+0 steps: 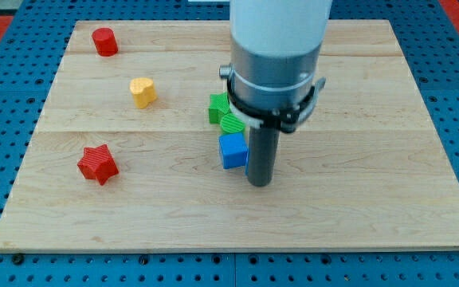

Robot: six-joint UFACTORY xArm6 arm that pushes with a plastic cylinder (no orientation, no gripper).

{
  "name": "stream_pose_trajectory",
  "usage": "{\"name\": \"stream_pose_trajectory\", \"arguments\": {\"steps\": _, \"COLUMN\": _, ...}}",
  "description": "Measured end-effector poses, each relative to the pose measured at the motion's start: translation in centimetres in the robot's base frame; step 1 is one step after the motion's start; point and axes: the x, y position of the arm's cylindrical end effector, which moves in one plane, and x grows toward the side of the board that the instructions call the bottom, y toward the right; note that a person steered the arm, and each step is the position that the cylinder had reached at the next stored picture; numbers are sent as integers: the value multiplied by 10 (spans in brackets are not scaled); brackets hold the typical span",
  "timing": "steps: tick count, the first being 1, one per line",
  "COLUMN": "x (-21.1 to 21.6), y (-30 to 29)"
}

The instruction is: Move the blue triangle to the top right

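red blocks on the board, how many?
2: a red cylinder at the view's top left, a red star at the left edge lower down. The arm may hide others.

Bright, even overhead light falls on the pale wooden table [373, 119]; shadows are soft and short, focus sharp, no glare.

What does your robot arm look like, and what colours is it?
The top part is a fat white tube. Under it sits a grey metal ring with a black clamp and small bolts. A straight dark grey rod hangs below, ending at my tip, round and blunt. I see no cables or markings.
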Motion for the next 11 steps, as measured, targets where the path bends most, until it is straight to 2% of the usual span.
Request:
{"name": "stream_pose_trajectory", "arguments": {"steps": 1, "x": 24, "y": 0}}
{"name": "stream_pose_trajectory", "arguments": {"steps": 2, "x": -5, "y": -19}}
{"name": "stream_pose_trajectory", "arguments": {"steps": 4, "x": -69, "y": 0}}
{"name": "stream_pose_trajectory", "arguments": {"steps": 5, "x": -74, "y": 39}}
{"name": "stream_pose_trajectory", "arguments": {"steps": 6, "x": -50, "y": 28}}
{"name": "stream_pose_trajectory", "arguments": {"steps": 8, "x": -111, "y": 78}}
{"name": "stream_pose_trajectory", "arguments": {"steps": 9, "x": -73, "y": 139}}
{"name": "stream_pose_trajectory", "arguments": {"steps": 10, "x": -89, "y": 149}}
{"name": "stream_pose_trajectory", "arguments": {"steps": 11, "x": -138, "y": 129}}
